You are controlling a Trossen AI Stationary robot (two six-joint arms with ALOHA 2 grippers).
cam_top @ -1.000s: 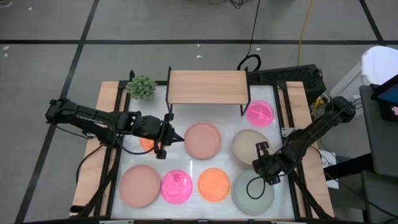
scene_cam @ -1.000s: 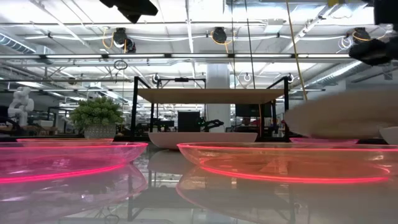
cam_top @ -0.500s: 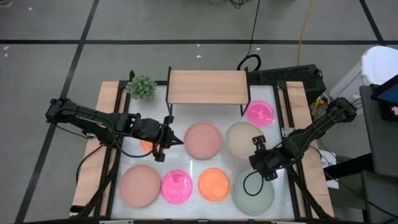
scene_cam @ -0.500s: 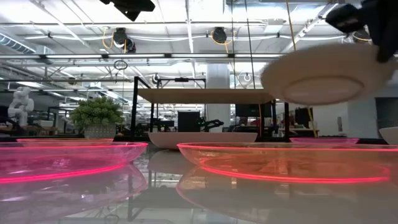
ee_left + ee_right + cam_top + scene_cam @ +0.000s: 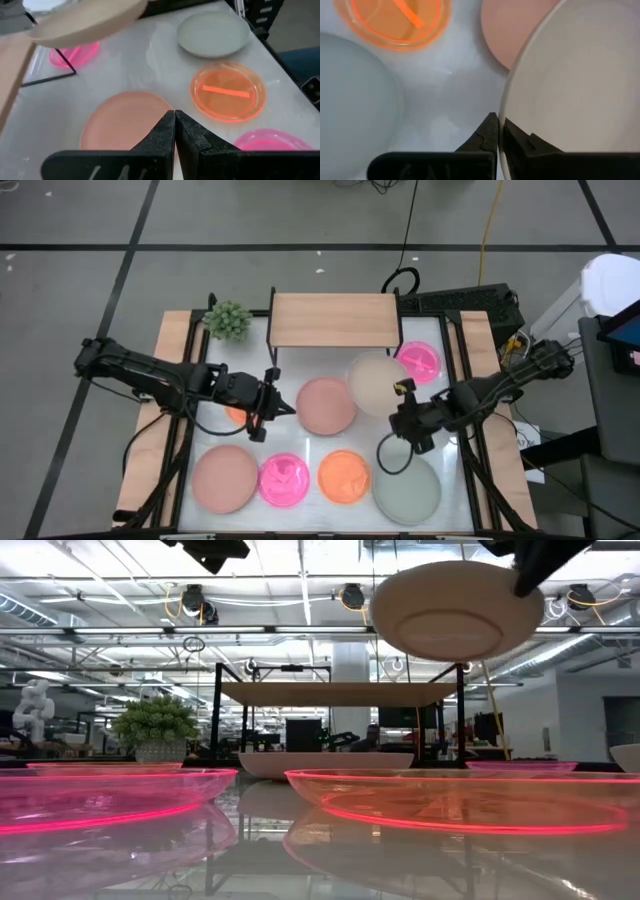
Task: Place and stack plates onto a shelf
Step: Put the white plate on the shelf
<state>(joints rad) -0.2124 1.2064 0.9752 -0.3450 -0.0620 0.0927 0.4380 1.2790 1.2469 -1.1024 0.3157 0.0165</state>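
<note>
My right gripper [image 5: 403, 402] is shut on a beige plate [image 5: 378, 383], which is in the air between the shelf [image 5: 335, 320] and the table's middle. In the low view the beige plate [image 5: 455, 610] rides higher than the shelf board [image 5: 335, 693]. My left gripper [image 5: 288, 408] is shut and waits high above the left side of a dusty pink plate [image 5: 326, 405] that lies flat on the table. Also flat on the table are another dusty pink plate [image 5: 225, 478], a grey-green one [image 5: 407, 490], two magenta ones [image 5: 284, 480] [image 5: 419, 362] and an orange one [image 5: 344, 476]. My right gripper pinches the beige plate's rim [image 5: 506, 131] between its two fingers, on the side of the plate facing the table's right and near edges. The fingers reach down steeply from that side. The plate is lifted clear and close to level, its underside [image 5: 450, 635] showing in the low view.
A second orange plate [image 5: 236, 412] lies partly under my left arm. A small potted plant [image 5: 228, 320] stands at the far left, beside the shelf. The shelf's black legs [image 5: 272, 350] stand on the white table. Wooden boards run along both table sides.
My right gripper has lifted the beige plate off the table and carried it up and toward the far edge and the left, nearer the shelf; in the low view it has risen from table height to above the shelf board.
</note>
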